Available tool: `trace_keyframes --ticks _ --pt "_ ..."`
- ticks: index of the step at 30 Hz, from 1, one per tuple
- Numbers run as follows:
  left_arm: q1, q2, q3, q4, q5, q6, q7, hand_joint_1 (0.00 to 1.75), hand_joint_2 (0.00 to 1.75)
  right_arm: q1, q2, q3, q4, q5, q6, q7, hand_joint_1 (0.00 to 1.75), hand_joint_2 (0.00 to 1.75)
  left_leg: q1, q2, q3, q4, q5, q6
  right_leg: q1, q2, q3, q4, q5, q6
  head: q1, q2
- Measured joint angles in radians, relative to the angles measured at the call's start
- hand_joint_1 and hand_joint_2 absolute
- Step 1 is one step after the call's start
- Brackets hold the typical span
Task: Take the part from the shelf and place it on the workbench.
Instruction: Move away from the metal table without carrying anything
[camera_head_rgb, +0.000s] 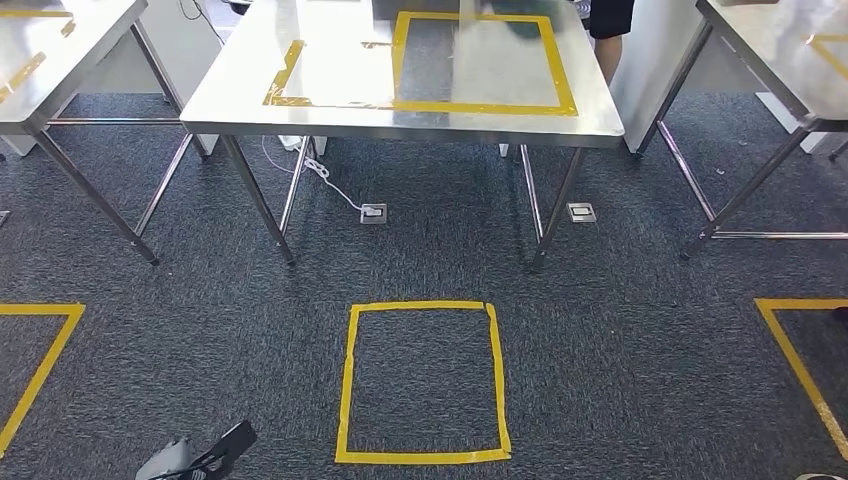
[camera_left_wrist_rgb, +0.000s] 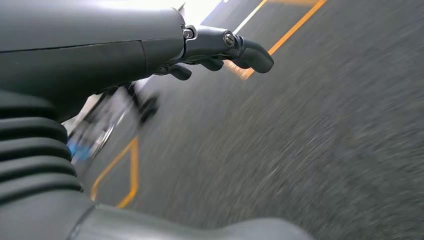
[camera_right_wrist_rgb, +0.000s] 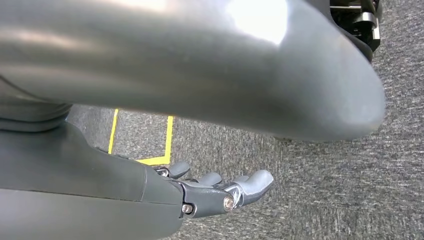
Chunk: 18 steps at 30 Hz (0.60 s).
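Grey carpet (camera_head_rgb: 620, 330) marked with yellow tape squares (camera_head_rgb: 422, 382) runs under 3 steel benches, and both arms hang low over it. Seen from the left wrist, the left hand (camera_left_wrist_rgb: 220, 50) has its fingers (camera_left_wrist_rgb: 252, 52) loosely extended and apart, with nothing between them; that picture is smeared with motion. Seen from the right wrist, the right hand (camera_right_wrist_rgb: 215, 192) likewise shows its fingers (camera_right_wrist_rgb: 252, 184) spread and lightly curved, holding nothing. In the head view a dark piece of the left hand juts in at the lower edge.

Outward from there, the middle bench (camera_head_rgb: 240, 95) stands ahead, its top marked with a yellow tape rectangle (camera_head_rgb: 485, 62) that is probably the drop spot. A person's legs stand at its far side.

Neither the part nor the shelf can be seen, so the part's look cannot be told. My judgement is that the step in hand is walking or turning to reach the shelf. To do it well, keep both hands free and apart, and get the shelf squarely ahead before reaching.
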Motion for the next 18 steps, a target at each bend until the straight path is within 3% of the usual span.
trace_keyframes --ticks 4,6,11,18 --pt "0.056 -0.015 0.115 0.069 0.021 0.012 0.059 0.0 1.75 0.001 0.0 0.001 0.0 0.005 0.001 0.007 0.0 1.75 0.0 0.0 0.004 -0.006 0.005 -0.007 0.0 0.0 -0.001 0.0 0.001 -0.005 0.0 0.0" --pt "0.079 -0.032 0.14 0.093 0.005 -0.015 0.11 0.0 1.75 0.0 0.0 0.001 0.0 0.008 0.002 0.022 0.0 1.75 0.0 -0.002 0.003 -0.007 0.007 -0.008 0.0 -0.002 -0.001 0.0 0.001 -0.006 0.0 0.0" --pt "0.098 -0.083 0.191 0.134 0.031 -0.181 0.29 0.0 1.75 -0.001 0.0 0.002 0.0 0.02 0.002 0.044 0.0 1.75 0.0 -0.003 0.002 -0.007 0.009 -0.01 0.0 -0.004 -0.001 0.001 0.004 -0.009 0.0 0.0" --pt "0.101 -0.134 0.265 0.15 0.089 -0.183 0.322 0.0 1.75 -0.001 0.0 0.003 0.0 0.016 0.002 0.062 0.0 1.75 -0.001 -0.003 0.001 -0.007 0.012 -0.009 -0.001 -0.004 -0.001 0.001 0.007 -0.009 0.0 0.0"
